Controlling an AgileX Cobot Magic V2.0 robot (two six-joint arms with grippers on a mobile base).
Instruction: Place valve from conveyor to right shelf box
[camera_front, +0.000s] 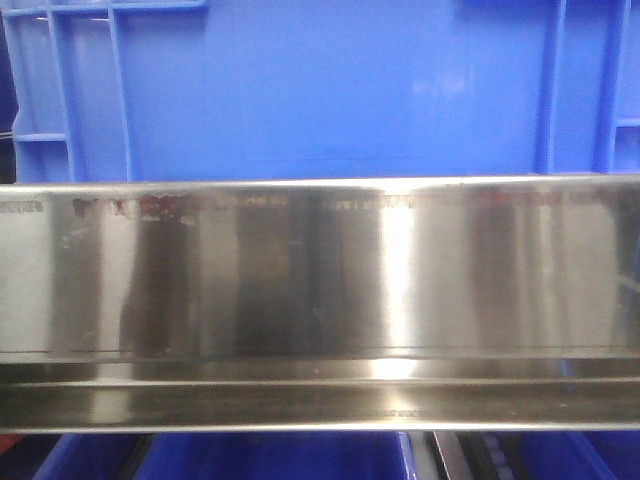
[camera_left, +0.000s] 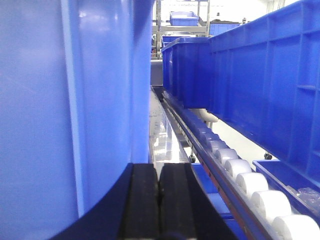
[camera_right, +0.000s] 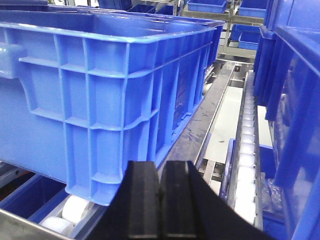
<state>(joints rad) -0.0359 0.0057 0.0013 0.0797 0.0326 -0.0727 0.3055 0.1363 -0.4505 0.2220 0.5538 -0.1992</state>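
Observation:
The valve is not in view in any frame, and neither is the conveyor belt. My left gripper (camera_left: 159, 170) is shut, its black pads pressed together with nothing between them, close beside a blue box wall (camera_left: 50, 100) on its left. My right gripper (camera_right: 161, 167) is also shut and empty, in front of the corner of a large blue shelf box (camera_right: 100, 85) that rests on white rollers (camera_right: 75, 207). The front view shows only a blue box (camera_front: 320, 90) above a shiny steel shelf rail (camera_front: 320, 290).
In the left wrist view, more blue boxes (camera_left: 260, 75) sit on a roller track (camera_left: 250, 182) at the right, with a lower bin (camera_left: 280, 172) beneath. In the right wrist view, a dark strip (camera_right: 200, 125) and a second roller track (camera_right: 245, 150) run away, with blue boxes (camera_right: 295, 100) at the right.

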